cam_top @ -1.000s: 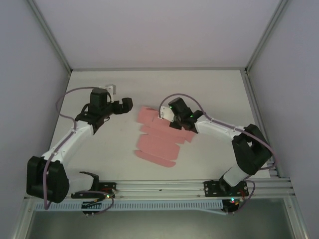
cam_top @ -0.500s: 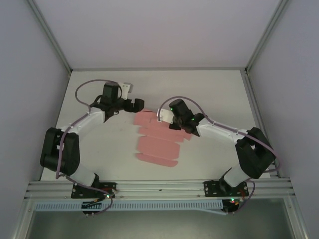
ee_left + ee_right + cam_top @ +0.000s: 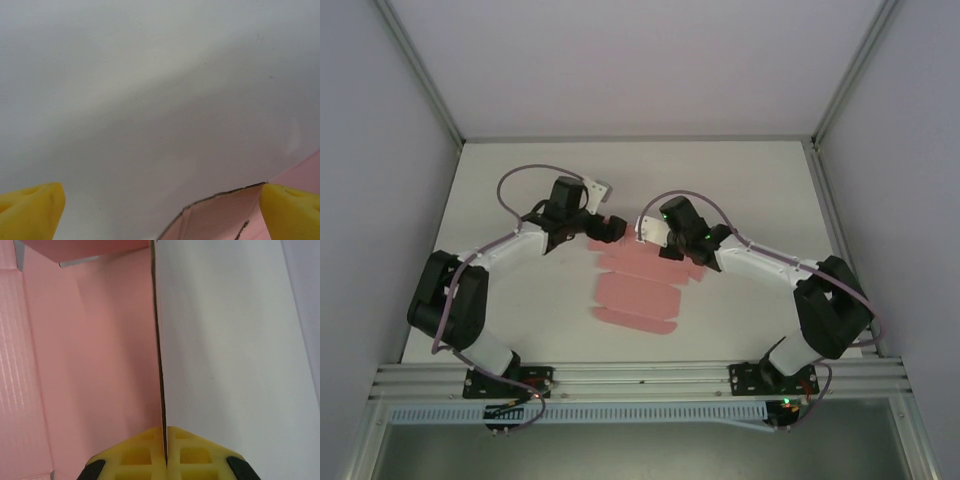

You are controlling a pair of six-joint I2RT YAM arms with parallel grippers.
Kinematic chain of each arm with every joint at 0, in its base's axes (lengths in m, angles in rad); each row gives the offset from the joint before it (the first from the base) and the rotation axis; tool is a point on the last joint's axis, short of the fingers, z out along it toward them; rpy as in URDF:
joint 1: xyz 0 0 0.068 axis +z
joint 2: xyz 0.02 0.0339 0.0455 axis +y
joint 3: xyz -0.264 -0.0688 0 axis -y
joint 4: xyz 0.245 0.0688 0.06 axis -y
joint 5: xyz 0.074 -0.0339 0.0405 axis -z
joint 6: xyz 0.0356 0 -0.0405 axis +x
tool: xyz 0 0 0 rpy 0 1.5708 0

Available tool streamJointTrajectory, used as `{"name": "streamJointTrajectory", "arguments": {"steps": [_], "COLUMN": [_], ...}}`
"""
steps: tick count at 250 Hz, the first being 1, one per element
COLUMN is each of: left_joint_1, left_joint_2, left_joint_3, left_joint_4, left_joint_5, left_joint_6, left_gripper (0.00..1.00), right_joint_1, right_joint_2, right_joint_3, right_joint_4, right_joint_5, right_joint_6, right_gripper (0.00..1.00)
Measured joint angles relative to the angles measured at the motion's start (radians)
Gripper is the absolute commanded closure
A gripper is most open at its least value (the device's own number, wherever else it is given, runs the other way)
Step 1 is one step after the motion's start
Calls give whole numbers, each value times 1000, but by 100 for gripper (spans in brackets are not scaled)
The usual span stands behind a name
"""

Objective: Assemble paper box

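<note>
The paper box [image 3: 632,290] is a flat pink die-cut sheet lying mid-table with its flaps spread out. My right gripper [image 3: 648,236] is at the sheet's far end, shut on a flap. In the right wrist view the yellow fingers [image 3: 145,455] pinch that flap's thin edge [image 3: 158,340], which stands upright, and the pink card [image 3: 90,365] spreads to the left. My left gripper [image 3: 609,228] is open at the sheet's far left corner. Its yellow fingertips [image 3: 30,210] stand wide apart, with a corner of the pink card [image 3: 225,215] showing between them, close to the right one.
The white table [image 3: 520,190] is boxed in by grey walls on the left, right and back. An aluminium rail [image 3: 640,375] carrying both arm bases runs along the near edge. Purple cables loop above each arm.
My left arm has moved a little to the right, bringing its open gripper to the sheet's far left corner. The right gripper has kept its grip in place.
</note>
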Motion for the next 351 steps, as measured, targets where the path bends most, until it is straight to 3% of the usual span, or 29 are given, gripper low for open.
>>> {"name": "streamJointTrajectory", "arguments": {"steps": [32,59,106,140,196,264,311,351], "left_joint_1": [-47,-96,-223,-252,-179,53,188,290], "left_joint_2": [-9,-39,-76,-79,-196,-450,-439,-333], "left_joint_3": [-39,-104,-157,-157,-198,-282,-326,-327], "left_joint_4": [76,177,284,293,234,124,32,69], "left_joint_5": [-110,-233,-542,-621,-499,-303,-243,-86], "left_joint_6": [-95,-254,-423,-460,-440,-398,-391,-391], "left_gripper": [0,0,0,0,0,0,0,0], "right_joint_1": [-8,-14,-21,-23,-27,-90,-128,-137], "right_joint_2": [-2,-8,-35,-46,-74,-161,-197,-224], "right_joint_3": [0,0,0,0,-2,-56,-85,-92], "right_joint_4": [-27,-29,-30,-29,-7,29,39,51], "right_joint_5": [-10,-42,-69,-68,-96,-151,-195,-242], "right_joint_6": [55,114,202,229,232,239,247,247], "right_gripper": [100,100,100,100,100,100,100,100]}}
